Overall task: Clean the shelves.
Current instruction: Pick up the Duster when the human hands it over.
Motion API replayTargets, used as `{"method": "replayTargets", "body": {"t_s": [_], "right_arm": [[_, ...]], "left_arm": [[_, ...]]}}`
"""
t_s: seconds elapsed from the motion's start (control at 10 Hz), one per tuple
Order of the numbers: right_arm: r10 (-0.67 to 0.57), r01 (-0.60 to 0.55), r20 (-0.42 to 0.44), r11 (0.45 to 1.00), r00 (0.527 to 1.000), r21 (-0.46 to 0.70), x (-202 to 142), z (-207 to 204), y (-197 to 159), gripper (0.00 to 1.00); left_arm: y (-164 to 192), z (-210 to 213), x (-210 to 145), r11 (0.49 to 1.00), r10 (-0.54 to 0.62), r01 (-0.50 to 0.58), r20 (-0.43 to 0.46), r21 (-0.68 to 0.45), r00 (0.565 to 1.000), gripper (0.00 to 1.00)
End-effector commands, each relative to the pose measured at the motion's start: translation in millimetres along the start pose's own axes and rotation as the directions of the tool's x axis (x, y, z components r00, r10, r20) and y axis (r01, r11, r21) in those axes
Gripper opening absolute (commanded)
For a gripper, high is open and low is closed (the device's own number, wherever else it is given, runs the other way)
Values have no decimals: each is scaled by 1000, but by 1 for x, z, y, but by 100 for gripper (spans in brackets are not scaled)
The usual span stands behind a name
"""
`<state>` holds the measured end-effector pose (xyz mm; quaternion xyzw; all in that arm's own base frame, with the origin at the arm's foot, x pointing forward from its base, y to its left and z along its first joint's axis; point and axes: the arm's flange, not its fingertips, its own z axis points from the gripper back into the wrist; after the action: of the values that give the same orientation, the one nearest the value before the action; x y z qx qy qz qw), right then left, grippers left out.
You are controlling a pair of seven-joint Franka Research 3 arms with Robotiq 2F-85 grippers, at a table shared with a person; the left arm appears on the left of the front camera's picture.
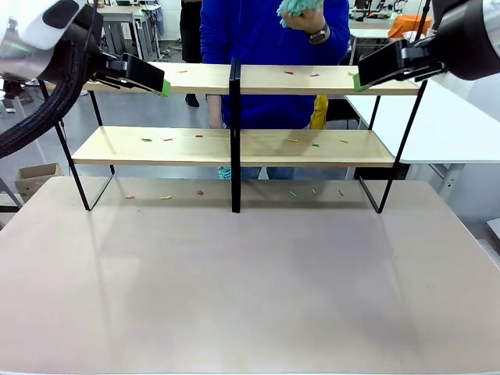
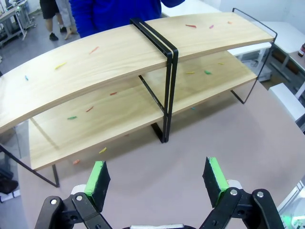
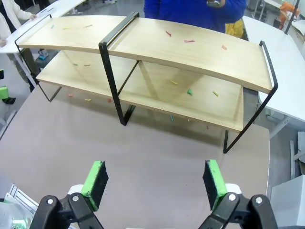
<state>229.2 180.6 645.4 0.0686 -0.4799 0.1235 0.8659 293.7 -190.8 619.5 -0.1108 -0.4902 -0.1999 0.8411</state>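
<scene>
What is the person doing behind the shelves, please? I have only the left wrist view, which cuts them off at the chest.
Observer: One hand is raised at chest height behind the shelves, holding a teal cloth.
Operator: Thank you. Where is the right arm?
Observer: The right arm hovers on our side of the shelves, apart from them, jaws open and empty.

Front view: fixed at the near edge of the table (image 1: 250,297), facing far. Wrist views: raised near-left and near-right, angled down. All share the shelves (image 1: 172,146).
</scene>
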Motion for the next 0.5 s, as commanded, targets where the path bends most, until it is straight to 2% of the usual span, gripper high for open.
{"method": "replayTargets", "body": {"t_s": [0.0,0.4], "right_arm": [[-42,42,-2,999,999,-6,-1,-5,1,100],[-61,61,-15,998,998,-17,0,-15,-6,100]], "left_arm": [[0,0,0,1000,-1,1,3,-1,1000,100],[0,0,0,1000,-1,1,3,-1,1000,100]]}}
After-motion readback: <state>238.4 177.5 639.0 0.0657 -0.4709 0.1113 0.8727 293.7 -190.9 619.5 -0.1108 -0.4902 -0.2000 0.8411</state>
